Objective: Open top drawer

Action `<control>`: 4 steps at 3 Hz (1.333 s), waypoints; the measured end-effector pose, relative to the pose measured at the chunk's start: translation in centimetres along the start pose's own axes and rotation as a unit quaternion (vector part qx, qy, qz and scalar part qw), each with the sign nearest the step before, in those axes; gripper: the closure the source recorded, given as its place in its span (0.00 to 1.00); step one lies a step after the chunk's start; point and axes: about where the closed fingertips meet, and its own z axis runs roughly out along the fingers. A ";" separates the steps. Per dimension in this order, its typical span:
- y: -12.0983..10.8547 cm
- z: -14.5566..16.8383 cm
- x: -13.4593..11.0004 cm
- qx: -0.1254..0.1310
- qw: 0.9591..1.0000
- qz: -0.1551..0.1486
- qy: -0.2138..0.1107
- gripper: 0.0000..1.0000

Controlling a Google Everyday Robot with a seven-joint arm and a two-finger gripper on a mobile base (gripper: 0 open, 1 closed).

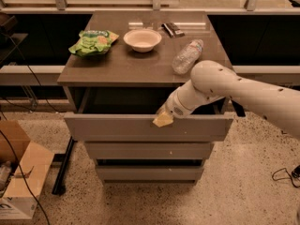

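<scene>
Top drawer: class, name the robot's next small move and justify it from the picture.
Probably pull it a little farther straight out: the wide grey top drawer front stands proud of the two narrower fronts below, its dark inside only partly exposed, and the hand rests on its upper edge.
</scene>
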 end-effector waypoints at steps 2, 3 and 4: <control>0.0 0.0 0.0 0.000 1.000 0.000 0.000 0.36; 0.9 -0.7 0.3 0.001 0.999 -0.020 0.034 0.13; 2.3 -1.4 2.6 -0.005 0.997 -0.020 0.075 0.00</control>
